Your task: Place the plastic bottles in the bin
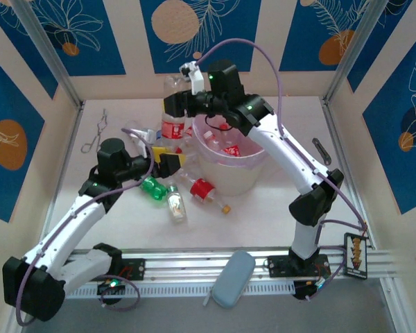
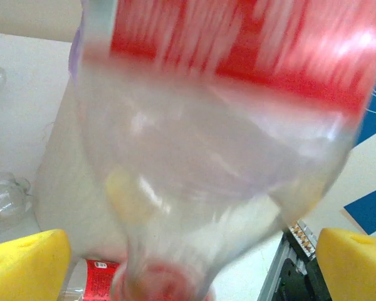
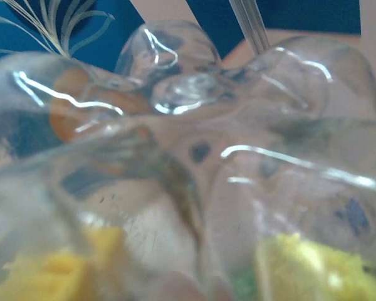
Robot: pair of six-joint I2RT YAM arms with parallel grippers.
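A large clear bottle with a red label hangs upright left of the lilac bin, base up. My right gripper holds its upper part; in the right wrist view the bottle covers the yellow pads. My left gripper stands open just below it. In the left wrist view the blurred bottle points its red cap down between the wide-apart pads. Red-labelled bottles lie inside the bin. A green bottle, a clear one and a red-labelled one lie on the table.
Metal forceps lie at the far left. Another clear bottle lies behind my left gripper. A grey-blue pouch rests on the front rail, and a dark tool sits at the right wall.
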